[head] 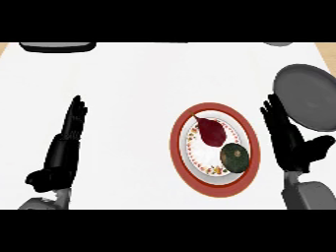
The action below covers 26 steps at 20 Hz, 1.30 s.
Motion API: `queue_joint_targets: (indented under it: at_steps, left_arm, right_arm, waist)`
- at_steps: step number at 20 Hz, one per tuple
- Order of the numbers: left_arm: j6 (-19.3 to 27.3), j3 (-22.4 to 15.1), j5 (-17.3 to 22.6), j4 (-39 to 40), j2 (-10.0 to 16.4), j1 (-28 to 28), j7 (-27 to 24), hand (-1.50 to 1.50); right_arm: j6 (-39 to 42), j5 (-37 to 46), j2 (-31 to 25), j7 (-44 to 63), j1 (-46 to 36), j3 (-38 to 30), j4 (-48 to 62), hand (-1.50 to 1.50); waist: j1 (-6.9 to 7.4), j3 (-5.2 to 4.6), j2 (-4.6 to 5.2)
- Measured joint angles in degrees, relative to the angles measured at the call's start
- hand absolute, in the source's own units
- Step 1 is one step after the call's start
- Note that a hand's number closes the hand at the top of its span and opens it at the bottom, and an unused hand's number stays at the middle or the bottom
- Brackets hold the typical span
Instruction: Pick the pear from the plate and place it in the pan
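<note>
A dark red pear (pixel 212 132) lies on the upper part of a red-rimmed white plate (pixel 179 147) near the counter's middle. Beside it on the plate sits a dark green round fruit (pixel 235 157). The grey pan (pixel 313 97) rests at the right, beyond the plate. My right hand (pixel 287 142) stands open just right of the plate, fingers straight and pointing away, its fingertips close to the pan's near rim. It touches neither pear nor plate. My left hand (pixel 65 142) is open at the left, far from the plate.
A dark grey object (pixel 57 47) lies at the counter's far left edge, and a small grey piece (pixel 278 44) shows at the far right edge. Wooden floor shows past both far corners of the white counter (pixel 141 83).
</note>
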Motion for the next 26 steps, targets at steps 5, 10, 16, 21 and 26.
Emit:
queue_joint_targets:
  at_steps: [5, 10, 16, 21, 26]
  left_arm:
    - [-2.98, -1.93, 0.77, 0.2, -0.87, -1.47, -0.37, 0.0]
    - [-6.21, -4.74, 2.15, 0.06, -2.35, -2.79, 0.63, 0.0]
    - [-8.66, -4.88, 3.92, 0.28, -2.67, -3.79, 1.39, 0.0]
    - [-9.8, -5.19, 4.31, 0.94, -2.96, -3.87, 1.25, 0.0]
    - [-10.64, -4.72, 4.64, 1.14, -2.64, -3.85, 1.02, 0.0]
  right_arm:
    - [15.16, -6.89, 1.83, -0.92, -8.42, 3.52, -0.26, 1.5]
    - [32.47, -10.63, -3.84, -4.58, -15.8, 3.41, 4.82, -1.5]
    - [50.54, -10.44, -11.6, -13.21, -20.51, 1.13, 14.55, -1.5]
    - [51.97, -3.99, -15.5, -16.34, -26.07, 1.33, 19.09, -1.5]
    - [51.11, 3.69, -17.55, -18.64, -30.78, 5.13, 19.68, -1.5]
  waist:
    - [3.03, 0.56, -0.57]
    - [4.39, 0.68, -0.06]
    - [4.7, 0.77, 0.2]
    - [5.3, 0.75, 0.19]
    - [5.54, 0.69, -0.01]
